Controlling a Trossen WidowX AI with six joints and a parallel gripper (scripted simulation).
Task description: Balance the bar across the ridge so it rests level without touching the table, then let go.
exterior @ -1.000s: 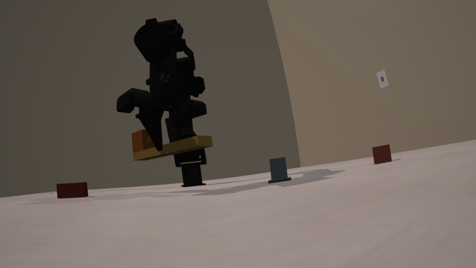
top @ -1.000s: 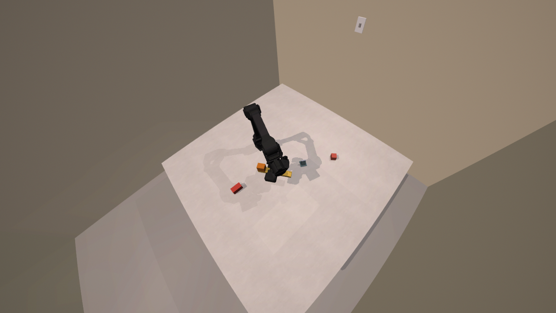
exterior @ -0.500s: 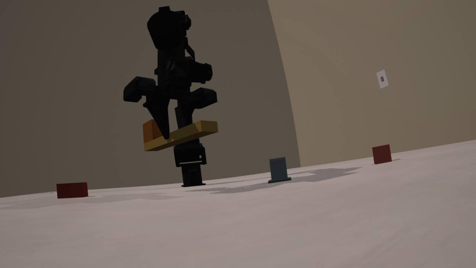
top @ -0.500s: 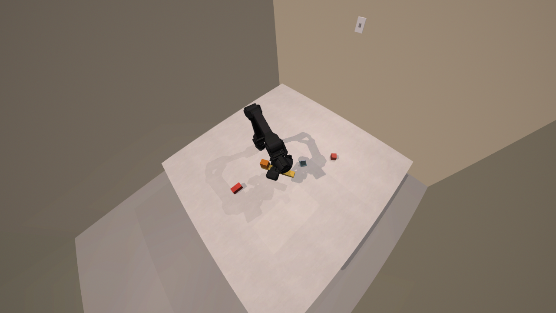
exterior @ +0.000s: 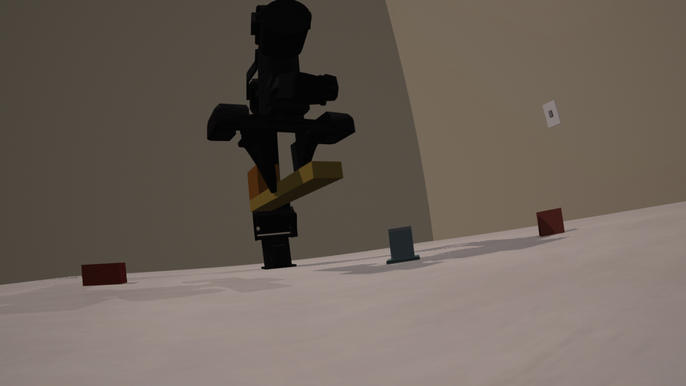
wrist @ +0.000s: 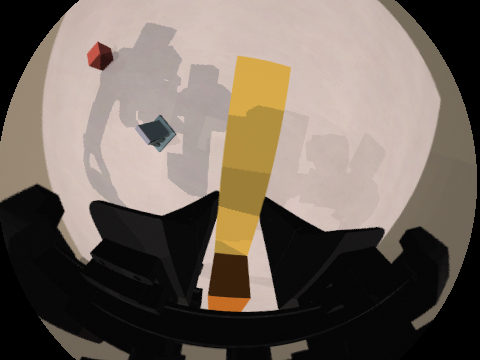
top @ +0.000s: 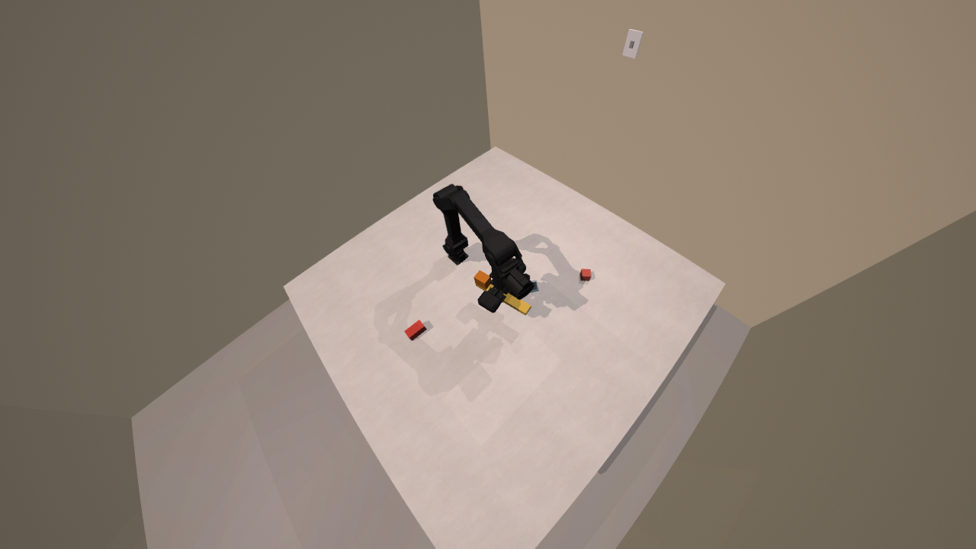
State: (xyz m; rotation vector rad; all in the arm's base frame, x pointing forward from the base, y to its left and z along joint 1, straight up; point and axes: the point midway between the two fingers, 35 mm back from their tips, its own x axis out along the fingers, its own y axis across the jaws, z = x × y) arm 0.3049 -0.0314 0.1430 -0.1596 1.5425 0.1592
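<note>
My gripper is shut on the yellow bar partway along it. The bar hangs well above the table. An orange block sits on one end of it. The bar slants up to the right in the exterior view; I cannot tell how much is real tilt. The blue-grey ridge stands upright on its thin base, left of the bar in the wrist view. In the top view my arm partly hides the ridge.
A red block lies on the table to the left. Another red block lies to the right, beyond the ridge. Shadows of the arm fall around the ridge.
</note>
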